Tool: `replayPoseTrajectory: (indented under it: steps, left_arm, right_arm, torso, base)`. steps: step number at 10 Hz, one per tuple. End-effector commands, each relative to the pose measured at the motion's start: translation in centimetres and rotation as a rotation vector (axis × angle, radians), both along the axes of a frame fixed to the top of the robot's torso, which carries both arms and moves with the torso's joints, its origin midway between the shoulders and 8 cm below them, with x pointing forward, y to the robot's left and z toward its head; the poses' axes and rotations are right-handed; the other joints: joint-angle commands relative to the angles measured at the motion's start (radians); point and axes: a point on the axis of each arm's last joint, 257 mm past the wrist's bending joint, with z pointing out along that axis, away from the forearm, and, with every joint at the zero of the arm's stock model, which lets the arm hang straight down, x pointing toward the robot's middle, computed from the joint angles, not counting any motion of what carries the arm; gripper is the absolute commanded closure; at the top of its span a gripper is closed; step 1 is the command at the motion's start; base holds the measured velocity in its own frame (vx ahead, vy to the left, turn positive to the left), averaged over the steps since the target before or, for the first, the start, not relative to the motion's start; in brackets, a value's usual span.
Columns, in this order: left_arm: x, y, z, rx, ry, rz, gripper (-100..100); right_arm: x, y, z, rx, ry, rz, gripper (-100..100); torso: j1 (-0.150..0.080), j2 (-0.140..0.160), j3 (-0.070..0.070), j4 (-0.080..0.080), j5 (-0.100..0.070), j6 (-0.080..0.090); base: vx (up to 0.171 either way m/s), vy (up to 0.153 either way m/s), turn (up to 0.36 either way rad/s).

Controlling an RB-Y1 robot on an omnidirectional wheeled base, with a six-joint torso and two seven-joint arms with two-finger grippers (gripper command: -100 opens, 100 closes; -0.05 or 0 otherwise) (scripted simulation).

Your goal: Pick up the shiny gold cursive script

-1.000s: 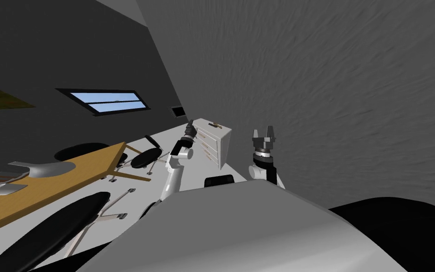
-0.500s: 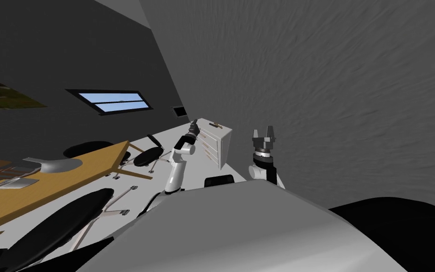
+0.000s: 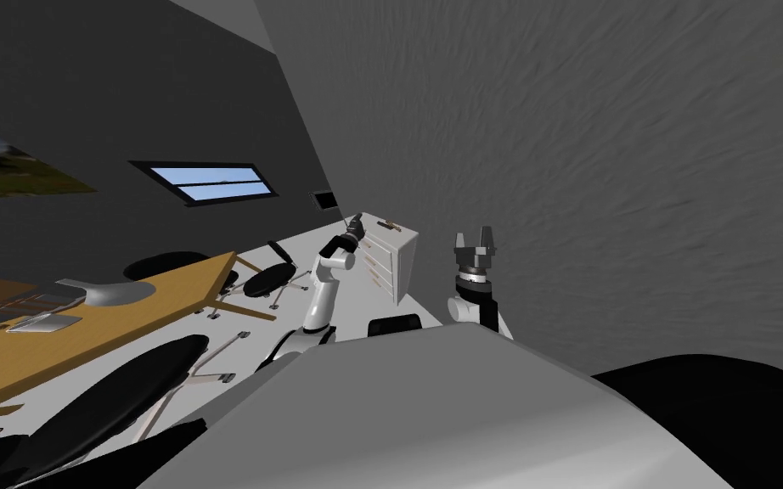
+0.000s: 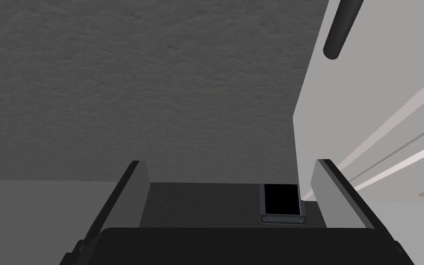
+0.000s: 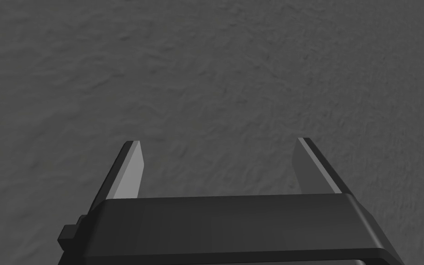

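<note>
Nearest to us, the right end effector (image 3: 475,235) is raised just past the chest tip, its 2 fingers standing wide with nothing between them, facing a grey wall (image 3: 594,153). It appears to be idle. To the left, a wooden surface (image 3: 126,318) carries some grey items, with black office chairs (image 3: 267,280) around it. Further out, the left arm reaches forward, and the left end effector (image 4: 229,162) is also spread wide and empty. Its wrist view looks along the white side of a chest of drawers (image 3: 398,259) toward the wall. On that wall a small black vent (image 3: 323,199) sits low, between the fingers but far behind them. The task's thing, as we judge it, is the small gold-brown script (image 3: 391,226) lying on top of the chest. It is too small for us to read its shape. In the head view it lies just beyond the left end effector and to its right, with the fingers not around it. We take the step in hand to be the approach, with the grasp not yet begun. The next move calls for bringing the left end effector up over the chest top, lining the open fingers on either side of the script, and lowering before closing. Farthest off, a window (image 3: 207,180) shows on the dark wall.
</note>
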Motion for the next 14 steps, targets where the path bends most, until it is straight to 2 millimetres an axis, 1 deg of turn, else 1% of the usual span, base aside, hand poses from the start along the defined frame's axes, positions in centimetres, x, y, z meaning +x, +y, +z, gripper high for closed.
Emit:
replayPoseTrajectory:
  steps: [1,2,3,4,5,6,7,8,9,10,11,12,13,14]
  left_arm:
    - [0.1,-0.2,-0.5,0.008,0.027,-0.003,-100]
    - [0.8,-1.5,-0.3,0.017,0.051,-0.027,-100]
    - [0.9,-1.5,-0.9,0.024,0.075,-0.026,-100]
    - [1.6,-2.8,-0.8,0.032,0.096,-0.049,-100]
    - [1.6,-2.9,-1.4,0.041,0.123,-0.049,-100]
    - [2.2,-4.2,-1.5,0.052,0.151,-0.072,-100]
    - [2.2,-4.3,-1.8,0.060,0.170,-0.073,-100]
    - [2.7,-5.6,-1.8,0.072,0.194,-0.097,-100]
    - [2.6,-5.6,-2.3,0.082,0.218,-0.097,-100]
    - [3.0,-6.9,-2.4,0.095,0.245,-0.120,-100]
    - [3.0,-7.0,-2.7,0.105,0.266,-0.121,-100]
    - [3.3,-8.2,-2.9,0.120,0.293,-0.143,-100]
    - [3.2,-8.3,-3.2,0.130,0.314,-0.144,-100]
    - [3.4,-9.5,-3.4,0.147,0.342,-0.166,-100]
  right_arm:
    - [0.0,0.0,0.0,0.000,0.000,0.000,0]
    - [0.0,0.0,0.0,0.000,0.000,0.000,0]
    - [0.0,0.0,0.0,0.000,0.000,0.000,0]
    - [0.0,0.0,0.0,0.000,0.000,0.000,0]
    - [0.0,0.0,0.0,0.000,0.000,0.000,0]
    - [0.0,0.0,0.0,0.000,0.000,0.000,0]
    - [0.0,0.0,0.0,0.000,0.000,0.000,0]
    - [0.0,0.0,0.0,0.000,0.000,0.000,0]
    - [0.0,0.0,0.0,0.000,0.000,0.000,0]
    - [0.0,0.0,0.0,0.000,0.000,0.000,0]
    - [0.0,0.0,0.0,0.000,0.000,0.000,0]
    - [0.0,0.0,0.0,0.000,0.000,0.000,0]
    - [0.0,0.0,0.0,0.000,0.000,0.000,0]
    - [0.0,0.0,0.0,0.000,0.000,0.000,0]
  torso:
    - [0.000,0.000,0.000,0.000,0.000,0.000]
    - [0.001,0.000,0.000,0.000,0.000,0.000]
    - [0.001,0.000,0.000,0.000,0.000,0.000]
    - [0.000,0.000,0.000,0.000,0.000,0.000]
    - [0.000,-0.001,0.000,0.000,0.000,0.000]
    - [0.000,0.000,0.000,0.000,0.000,0.000]
    - [0.000,-0.001,-0.001,0.000,0.000,0.000]
    - [0.001,-0.001,0.000,0.000,0.000,0.000]
    - [0.001,-0.001,-0.001,0.000,0.000,0.000]
    - [0.001,-0.001,-0.001,0.000,0.000,0.000]
    - [0.000,-0.002,-0.001,0.000,0.000,0.000]
    - [0.001,-0.001,-0.001,0.000,0.000,0.000]
    - [0.001,-0.002,-0.001,0.000,0.000,0.000]
    - [0.001,-0.001,-0.001,0.000,0.000,0.000]
  base:
    - [0.005,-0.003,-0.006]
    - [0.011,-0.001,0.029]
    - [0.012,-0.005,0.012]
    - [0.019,-0.007,0.017]
    - [0.017,-0.004,0.003]
    - [0.021,-0.002,0.006]
    - [0.023,0.000,-0.001]
    - [0.033,0.003,0.000]
    - [0.029,0.003,-0.005]
    - [0.037,-0.003,-0.013]
    - [0.033,0.000,-0.008]
    - [0.033,0.007,-0.016]
    - [0.031,0.004,-0.015]
    - [0.042,0.005,-0.022]
